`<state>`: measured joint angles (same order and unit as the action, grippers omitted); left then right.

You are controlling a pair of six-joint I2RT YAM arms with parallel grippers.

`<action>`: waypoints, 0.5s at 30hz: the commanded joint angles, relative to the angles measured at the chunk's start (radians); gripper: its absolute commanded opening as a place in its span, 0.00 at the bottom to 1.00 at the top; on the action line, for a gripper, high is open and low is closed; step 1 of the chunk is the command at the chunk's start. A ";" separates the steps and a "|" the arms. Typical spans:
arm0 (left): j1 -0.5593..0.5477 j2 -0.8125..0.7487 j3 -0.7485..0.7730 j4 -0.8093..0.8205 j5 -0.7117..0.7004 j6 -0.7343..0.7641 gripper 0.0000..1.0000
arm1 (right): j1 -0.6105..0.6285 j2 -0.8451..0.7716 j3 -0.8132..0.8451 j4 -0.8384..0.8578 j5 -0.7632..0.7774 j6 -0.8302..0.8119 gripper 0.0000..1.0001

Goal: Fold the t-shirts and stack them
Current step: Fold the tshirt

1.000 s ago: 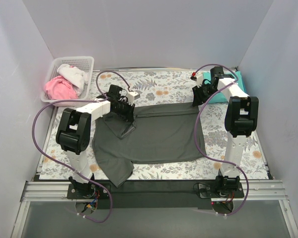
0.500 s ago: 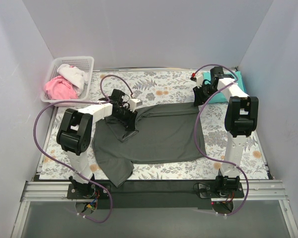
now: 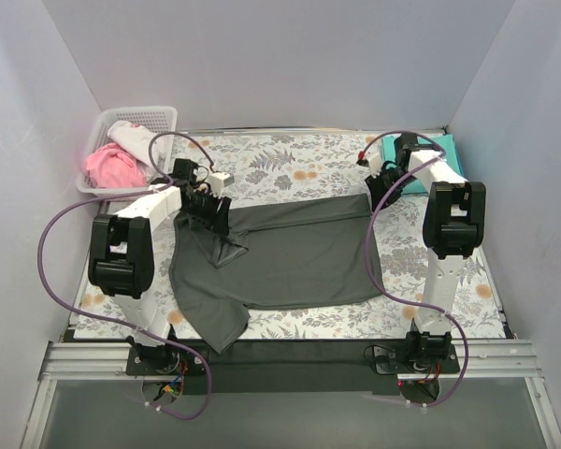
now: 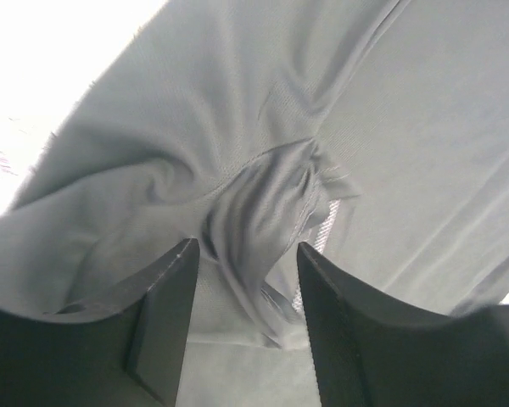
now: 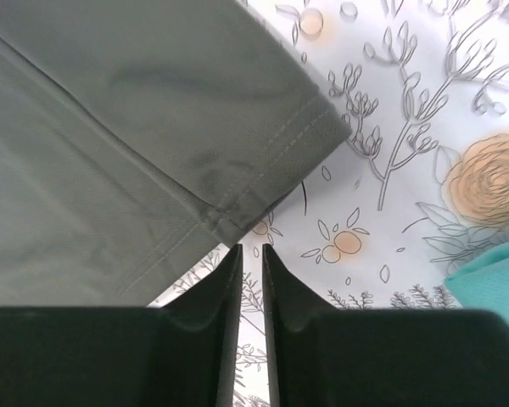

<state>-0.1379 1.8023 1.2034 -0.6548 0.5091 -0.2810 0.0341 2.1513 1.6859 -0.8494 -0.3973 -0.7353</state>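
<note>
While the charcoal t-shirt (image 3: 290,253) lies spread on the floral counter (image 3: 290,168), its left sleeve bunched from a fold, my left tool (image 4: 246,254) hangs released over that crease. My right tool (image 5: 251,254), nearly clenched and grasping nothing, sits off the hem beside the teal t-shirt (image 3: 428,161).

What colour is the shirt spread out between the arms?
Dark charcoal grey shirt, plain; clearest in the top view.

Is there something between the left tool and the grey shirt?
Nothing visible. The left tool is directly over the grey shirt, its fingers apart on either side of a bunched fold of the cloth. No other object lies between them.
</note>
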 commanded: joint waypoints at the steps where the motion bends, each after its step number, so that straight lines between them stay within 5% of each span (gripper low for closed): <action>1: 0.003 -0.119 0.054 0.036 0.029 -0.013 0.48 | 0.004 -0.038 0.101 -0.040 -0.100 0.013 0.20; 7: 0.080 -0.057 0.128 0.066 -0.059 0.003 0.50 | 0.035 0.028 0.239 -0.040 -0.127 0.082 0.30; 15: 0.123 0.077 0.206 0.096 -0.254 0.017 0.51 | 0.084 0.136 0.327 -0.027 -0.120 0.120 0.31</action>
<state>-0.0113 1.8561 1.3792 -0.5678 0.3492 -0.2836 0.0998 2.2429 1.9846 -0.8612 -0.4976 -0.6453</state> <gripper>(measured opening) 0.509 0.311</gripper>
